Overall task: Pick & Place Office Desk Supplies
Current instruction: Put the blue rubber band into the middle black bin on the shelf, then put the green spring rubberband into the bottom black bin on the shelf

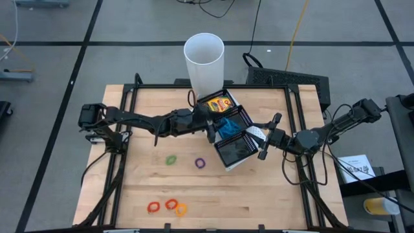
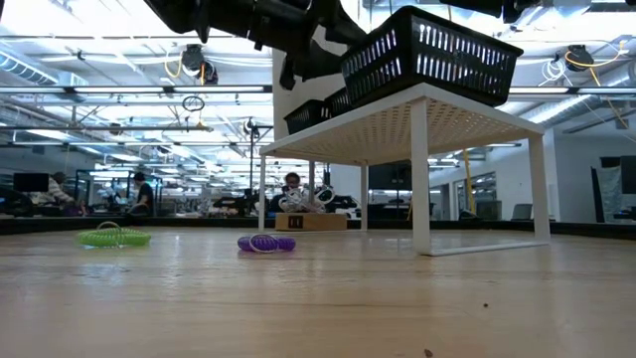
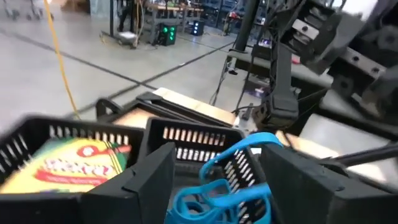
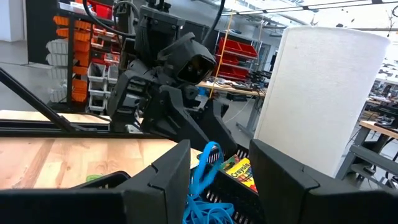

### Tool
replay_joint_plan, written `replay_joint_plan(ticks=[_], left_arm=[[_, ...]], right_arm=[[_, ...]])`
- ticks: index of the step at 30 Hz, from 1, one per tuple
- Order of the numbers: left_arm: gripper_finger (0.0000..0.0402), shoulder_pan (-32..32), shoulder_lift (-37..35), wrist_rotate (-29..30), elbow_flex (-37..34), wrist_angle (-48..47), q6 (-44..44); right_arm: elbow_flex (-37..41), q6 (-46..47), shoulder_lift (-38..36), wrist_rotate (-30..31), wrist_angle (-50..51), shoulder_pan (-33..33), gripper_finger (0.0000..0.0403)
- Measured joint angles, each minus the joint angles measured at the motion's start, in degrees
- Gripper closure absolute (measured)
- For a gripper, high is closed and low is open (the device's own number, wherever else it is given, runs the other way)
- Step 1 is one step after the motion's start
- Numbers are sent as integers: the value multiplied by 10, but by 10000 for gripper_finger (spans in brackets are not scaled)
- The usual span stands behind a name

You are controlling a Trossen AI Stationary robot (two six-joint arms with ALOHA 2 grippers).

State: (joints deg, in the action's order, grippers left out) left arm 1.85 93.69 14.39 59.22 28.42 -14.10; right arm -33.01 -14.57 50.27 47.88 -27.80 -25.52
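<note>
Several blue loops (image 1: 228, 126) in tray (image 1: 234, 153) middle — crayon box (image 1: 217, 103) alongside.

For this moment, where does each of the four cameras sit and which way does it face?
High view: overhead, straight down on the table; both arms, left gripper and right gripper at the black mesh tray.
Low view: table height, level across the wood; purple band, white stand, arms above.
Left wrist view: over the tray; own fingers, crayon box, blue bands.
Right wrist view: own fingers, white cup, left arm.
Shared: both wrist views show blue bands and crayon box.
</note>
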Motion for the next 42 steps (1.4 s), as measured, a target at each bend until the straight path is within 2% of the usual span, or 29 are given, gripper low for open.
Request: replay_joint_plan(ticks=[2,5,7,10,16,18,20,22,26,30,34,37,40,42], left_arm=[[153,1,0,2,0,0,-52],[153,10,0,15,0,3,-206],[153,17,0,-14,0,16,-226],[153,15,0,-43,0,17,-150],[153,-6,0,-37,0,12,43],[153,-15,0,-23,0,4,54],[153,-21,0,5,0,3,9],[153,-19,0,8,0,6,-8],[153,-24,-33,-15,-1,-10,71],[153,-47,-113,-20,0,-112,93],[153,-89,-189,-19,0,-313,78],[153,-130,-216,-20,0,-481,0],[153,-169,-213,-9,0,-602,-107],[153,-193,-201,20,0,-655,-153]], right_arm=[[0,0,0,0,0,0,245],[0,0,0,0,0,0,245],[0,1,0,0,0,0,245],[0,2,0,0,2,0,245],[0,2,0,0,2,0,245],[0,2,0,0,2,0,245],[0,2,0,0,2,0,246],[0,2,0,0,2,0,245],[0,2,0,0,3,0,245],[0,2,0,0,7,0,245],[0,2,0,0,11,0,245],[0,2,0,0,12,0,245],[0,2,0,0,12,0,245],[0,4,0,0,11,0,245]])
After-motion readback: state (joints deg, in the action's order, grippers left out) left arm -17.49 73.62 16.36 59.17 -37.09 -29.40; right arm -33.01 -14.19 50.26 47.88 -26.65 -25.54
